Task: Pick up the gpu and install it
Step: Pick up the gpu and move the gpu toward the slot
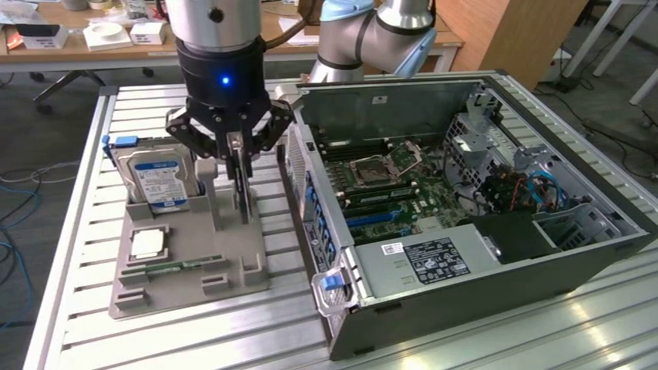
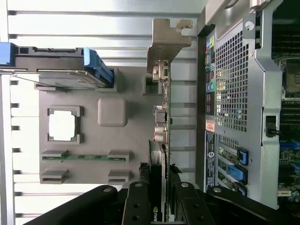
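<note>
Over on the grey tray (image 1: 177,297) beside the open pc case (image 1: 575,258), the claw (image 1: 242,153) is pinching the gpu (image 1: 245,196) standing on edge, so the grab looks done but the install isn't.

A slatted metal surface (image 1: 185,339) stands on grey carpet floor (image 1: 31,131). Behind it, a wooden desk (image 1: 62,54) carries small white boxes (image 1: 108,35), a chair base (image 1: 72,81) beneath. Cables (image 1: 15,185) trail at the exterior view's left; a wooden panel (image 1: 509,31) stands at its right.
</note>
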